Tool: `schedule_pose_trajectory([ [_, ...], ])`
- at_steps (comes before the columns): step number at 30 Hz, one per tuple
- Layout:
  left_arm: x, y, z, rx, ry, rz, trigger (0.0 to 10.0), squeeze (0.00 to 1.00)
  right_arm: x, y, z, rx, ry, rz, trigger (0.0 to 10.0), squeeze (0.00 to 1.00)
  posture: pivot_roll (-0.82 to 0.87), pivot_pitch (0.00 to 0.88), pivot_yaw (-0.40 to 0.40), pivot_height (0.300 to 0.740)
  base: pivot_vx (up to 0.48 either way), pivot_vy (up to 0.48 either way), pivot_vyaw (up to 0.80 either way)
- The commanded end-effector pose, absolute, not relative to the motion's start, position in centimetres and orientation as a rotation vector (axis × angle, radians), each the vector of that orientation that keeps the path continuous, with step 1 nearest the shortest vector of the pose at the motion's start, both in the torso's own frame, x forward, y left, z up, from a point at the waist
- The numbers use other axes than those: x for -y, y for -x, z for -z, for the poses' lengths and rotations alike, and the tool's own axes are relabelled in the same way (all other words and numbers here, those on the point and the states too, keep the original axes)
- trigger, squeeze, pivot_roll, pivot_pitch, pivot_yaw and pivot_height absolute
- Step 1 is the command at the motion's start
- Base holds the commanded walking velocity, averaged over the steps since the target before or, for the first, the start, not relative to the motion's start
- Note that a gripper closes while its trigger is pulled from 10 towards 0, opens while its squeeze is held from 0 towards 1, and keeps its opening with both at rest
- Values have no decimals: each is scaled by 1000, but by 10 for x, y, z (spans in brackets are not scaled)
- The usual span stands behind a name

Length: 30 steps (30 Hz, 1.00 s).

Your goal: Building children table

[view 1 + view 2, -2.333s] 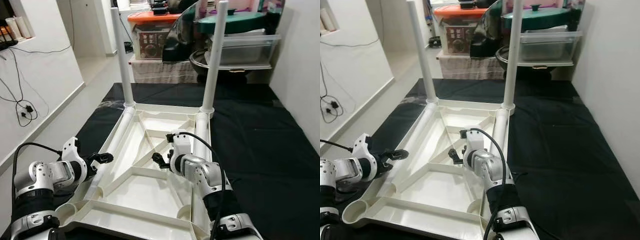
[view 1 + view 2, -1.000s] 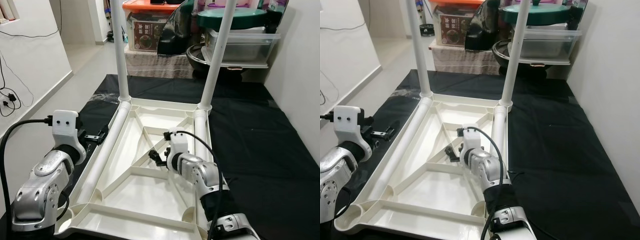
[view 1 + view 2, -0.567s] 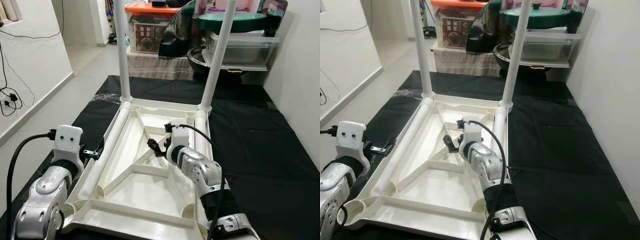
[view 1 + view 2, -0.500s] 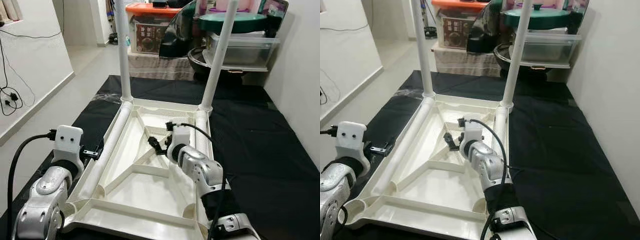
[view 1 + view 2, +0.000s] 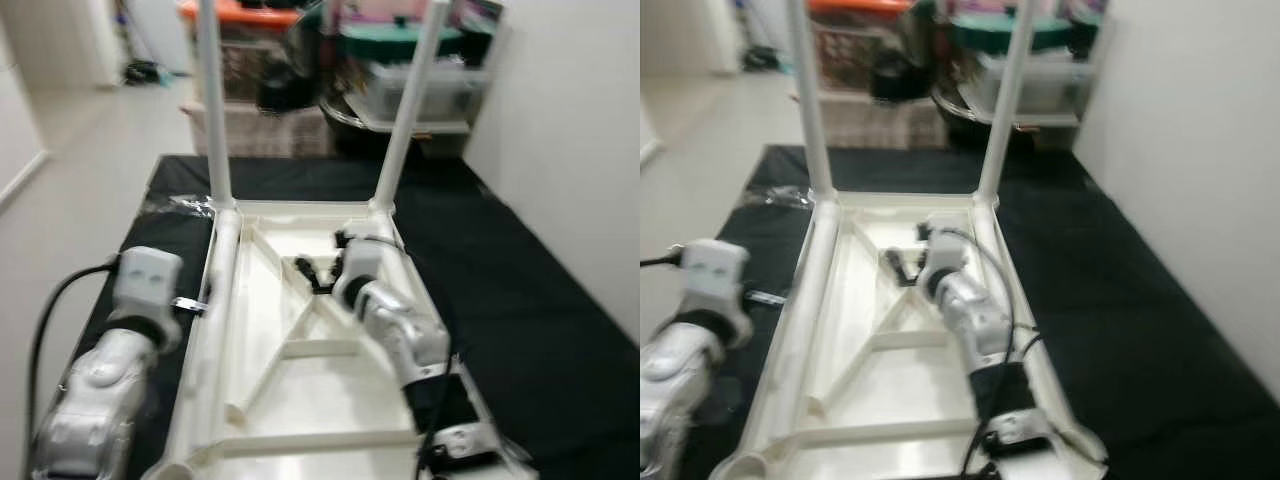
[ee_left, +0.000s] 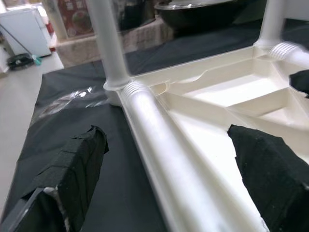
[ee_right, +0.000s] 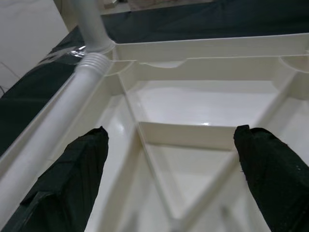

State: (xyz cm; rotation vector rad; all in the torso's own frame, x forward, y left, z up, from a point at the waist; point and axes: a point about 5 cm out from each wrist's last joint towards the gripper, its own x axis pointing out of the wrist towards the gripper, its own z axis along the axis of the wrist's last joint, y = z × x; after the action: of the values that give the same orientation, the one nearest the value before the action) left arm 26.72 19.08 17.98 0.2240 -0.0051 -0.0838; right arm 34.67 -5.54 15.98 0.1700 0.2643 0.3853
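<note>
1. Black matting (image 5: 540,330) covers the worktop, and on it your white children's table (image 5: 300,380) lies upside down with two legs (image 5: 212,110) standing upright at its far end.
2. Your right hand (image 5: 312,272) hovers inside the underside ribbing, fingers (image 7: 72,179) spread wide, holding nothing.
3. Your left hand (image 5: 192,304) sits beside the left rail, fingers (image 6: 72,169) spread, not closed on it.
4. Storage bins (image 5: 420,70) stand beyond.

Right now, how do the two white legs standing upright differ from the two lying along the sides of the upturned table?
The standing legs are screwed into the far corners and point straight up; the loose legs lie flat along the long edges of the table. The open left end effector hovers beside one lying leg; the standing ones are untouched. All look like the same white tubes.
</note>
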Motion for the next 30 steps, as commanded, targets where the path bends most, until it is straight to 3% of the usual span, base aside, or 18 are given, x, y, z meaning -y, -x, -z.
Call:
schedule_pose_trajectory([
  [1,-196,-265,-178,1,-252,47,10000,0,47,-346,-165,-240,-151,-405,10000,0,77,0,-81,740,0,0,0],
  [15,-204,-262,-169,-21,-320,-20,10000,0,35,-341,-166,-249,-73,-476,10000,0,80,0,-91,740,0,0,0],
  [18,-211,-260,-164,-39,-351,-68,10000,0,13,-327,-169,-249,-44,-684,10000,0,83,0,-93,740,0,0,0],
  [26,-226,-256,-158,-77,-377,-160,10000,0,-5,-304,-161,-274,53,-934,10000,0,95,0,-101,740,0,0,0],
  [30,-237,-253,-152,-117,-409,-227,10000,0,5,-313,-145,-328,148,-829,10000,0,99,0,-103,740,0,0,0],
])
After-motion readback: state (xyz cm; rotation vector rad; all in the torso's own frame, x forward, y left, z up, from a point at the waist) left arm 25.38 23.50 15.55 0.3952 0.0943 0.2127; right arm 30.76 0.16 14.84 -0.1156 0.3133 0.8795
